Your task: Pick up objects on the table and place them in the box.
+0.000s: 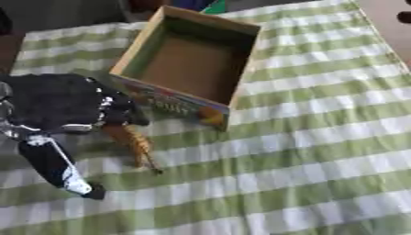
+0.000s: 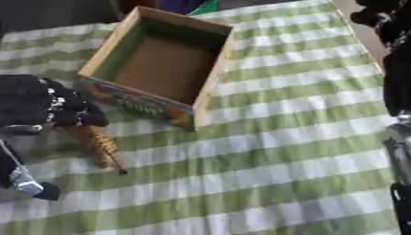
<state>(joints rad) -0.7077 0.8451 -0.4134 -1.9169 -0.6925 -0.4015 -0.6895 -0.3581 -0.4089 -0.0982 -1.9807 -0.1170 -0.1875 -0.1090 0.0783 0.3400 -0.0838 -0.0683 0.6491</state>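
Fingers [image 1: 120, 112] of left hand [image 1: 68, 103] open over blurred orange object [image 1: 136, 144], top hidden.

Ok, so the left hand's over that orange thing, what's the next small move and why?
Probably close the fingers and thumb round it. The left hand has its fingers open over the top of the orange object, which lies on the checked cloth, and the box beside it looks empty and open.
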